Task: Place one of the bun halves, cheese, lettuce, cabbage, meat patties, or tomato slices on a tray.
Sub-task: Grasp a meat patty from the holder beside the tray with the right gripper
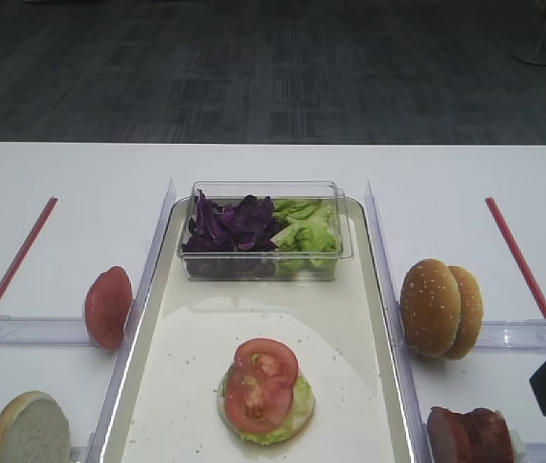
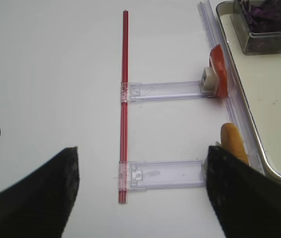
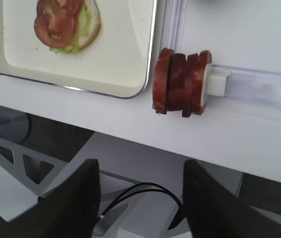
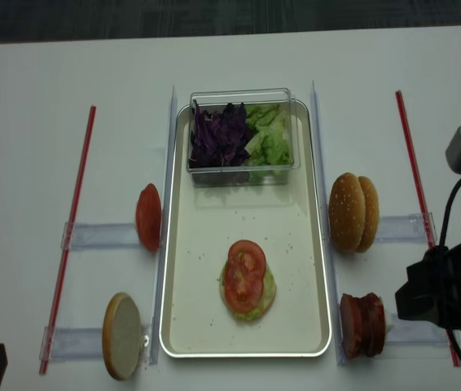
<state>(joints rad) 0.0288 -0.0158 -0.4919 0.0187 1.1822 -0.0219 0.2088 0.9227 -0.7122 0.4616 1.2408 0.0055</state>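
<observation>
Right arm lined up short of the meat patties (image 3: 182, 82), jaws wide and empty

High view: the tray (image 1: 360, 386) holds a bun half (image 1: 302, 413) with lettuce and tomato slices (image 1: 261, 383). Right wrist view: the right gripper (image 3: 139, 198) hangs over the table, fingers spread, nothing held — patties stand on edge just beside the tray's corner. They're packed tight, so a sloppy pinch could grab several or topple them. Left wrist view: the left gripper (image 2: 140, 193) looks open and empty too.
</observation>
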